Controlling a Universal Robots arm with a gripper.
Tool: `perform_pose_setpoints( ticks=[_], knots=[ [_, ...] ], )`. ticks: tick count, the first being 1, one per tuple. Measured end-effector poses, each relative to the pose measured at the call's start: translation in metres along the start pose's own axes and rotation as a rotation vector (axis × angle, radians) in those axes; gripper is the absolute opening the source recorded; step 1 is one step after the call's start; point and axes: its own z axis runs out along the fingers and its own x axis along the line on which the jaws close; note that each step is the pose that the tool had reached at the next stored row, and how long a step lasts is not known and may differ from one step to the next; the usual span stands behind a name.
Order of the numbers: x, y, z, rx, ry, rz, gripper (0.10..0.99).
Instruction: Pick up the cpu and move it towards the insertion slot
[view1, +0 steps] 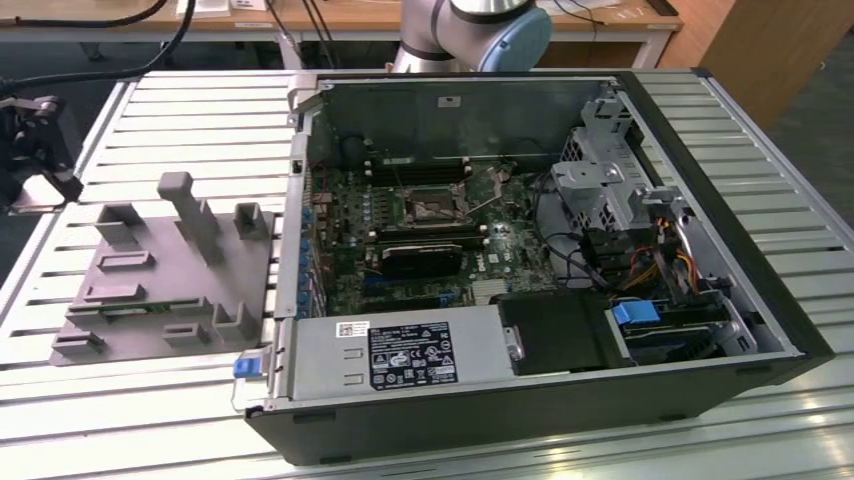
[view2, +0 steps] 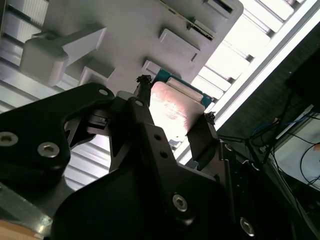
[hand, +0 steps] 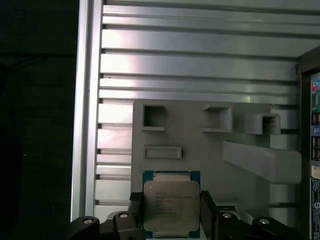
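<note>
At the slatted table's (view1: 200, 110) edge on the exterior view's left, the gripper (view1: 36, 150) is clamped on the cpu (hand: 171, 201). A finger (hand: 136, 210) presses each opposite side, to hold the flat chip level. The chip hangs in the air near the grey fixture (view1: 160, 280). The insertion slot (view1: 434, 207) lies well apart, inside the open computer case (view1: 534, 420), with its dark centre facing up.

I count one cpu (hand: 171, 202), one insertion slot (view1: 434, 207), one open computer case (view1: 441, 100), one grey fixture plate (view1: 167, 280), one power supply (view1: 400, 355). My gripper (hand: 171, 214): one, with two fingers (hand: 208, 212).
</note>
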Motion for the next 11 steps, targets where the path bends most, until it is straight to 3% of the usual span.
perform_pose_setpoints(
  ticks=[11],
  knots=[
    [-0.0009,0.0011,-0.0279,0.000,-0.0017,0.000,0.541]
  ],
)
